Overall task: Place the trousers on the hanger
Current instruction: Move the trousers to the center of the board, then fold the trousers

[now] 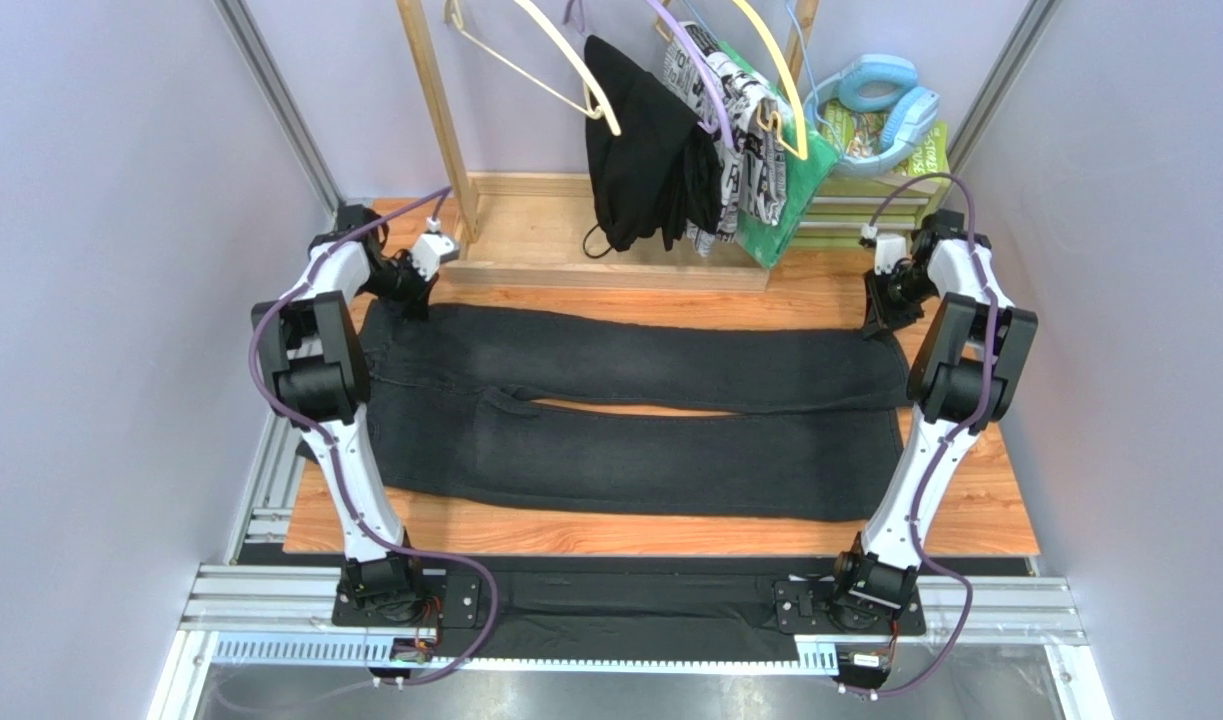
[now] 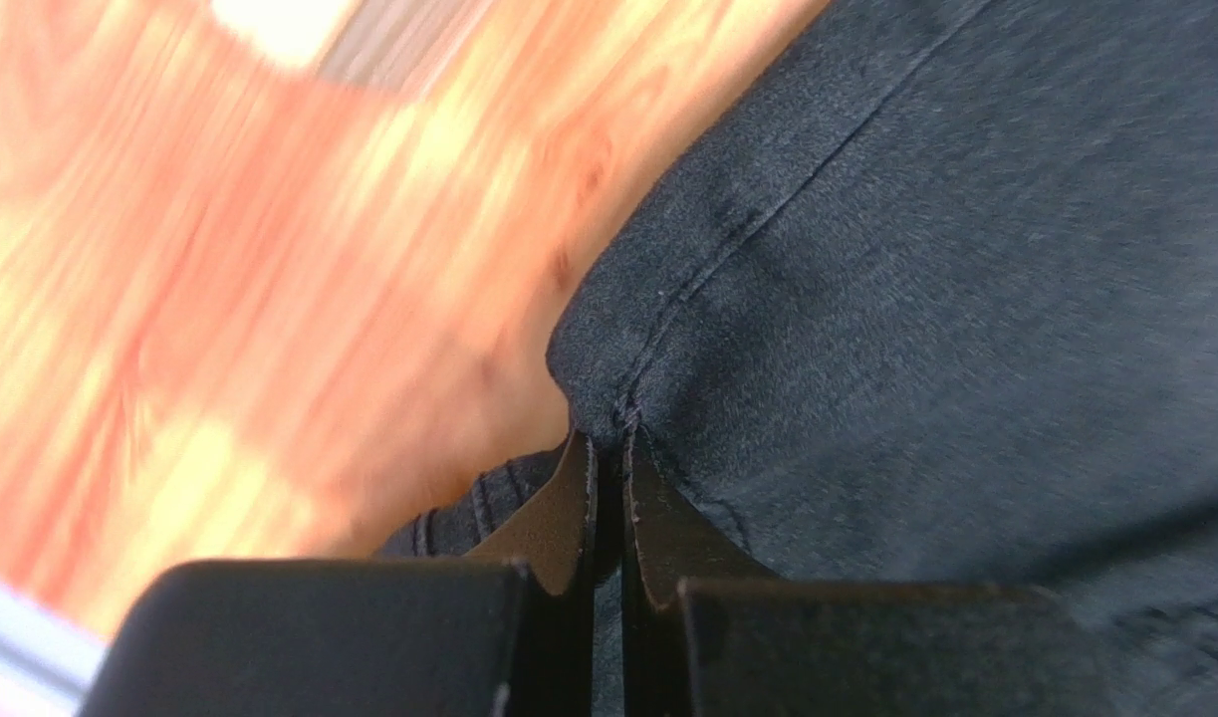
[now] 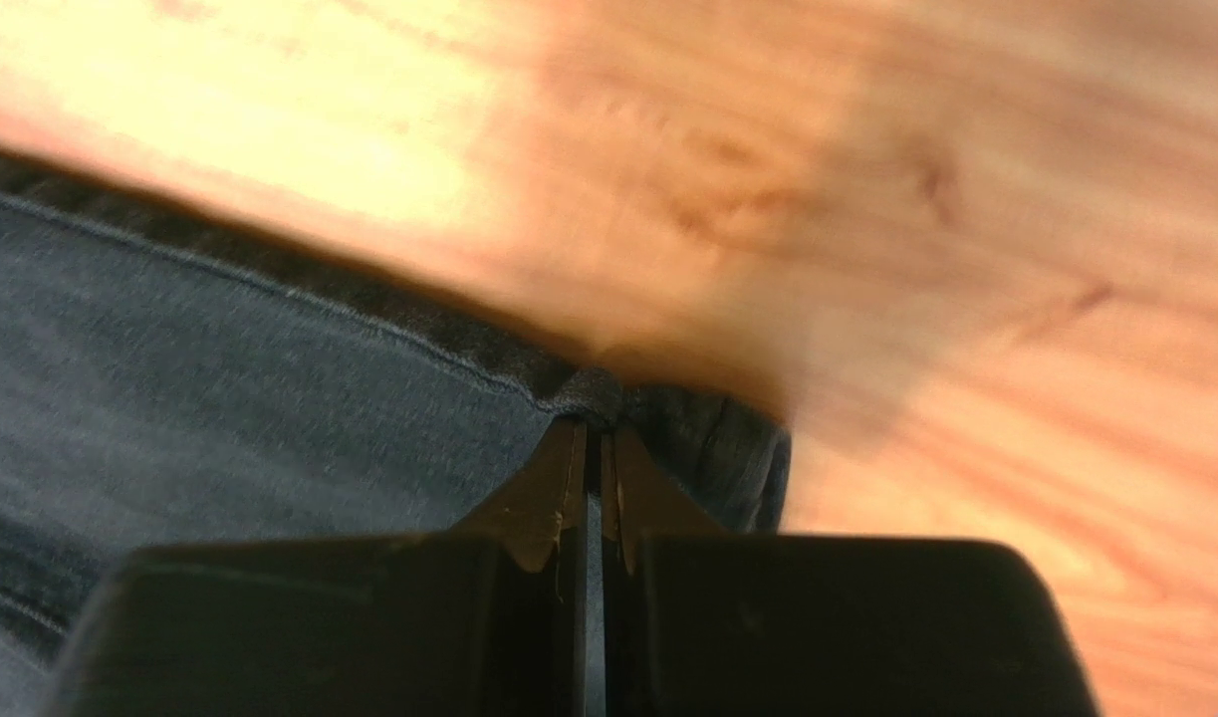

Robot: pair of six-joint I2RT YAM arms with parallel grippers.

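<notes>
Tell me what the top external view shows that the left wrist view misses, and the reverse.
Top external only: the trousers spread full length, the right gripper at their far right corner, and the hanger on the rack behind. Left wrist only: the left gripper shut on a stitched corner of the fabric, jaws nearly touching. Both: dark trousers lying on the wooden table.
</notes>
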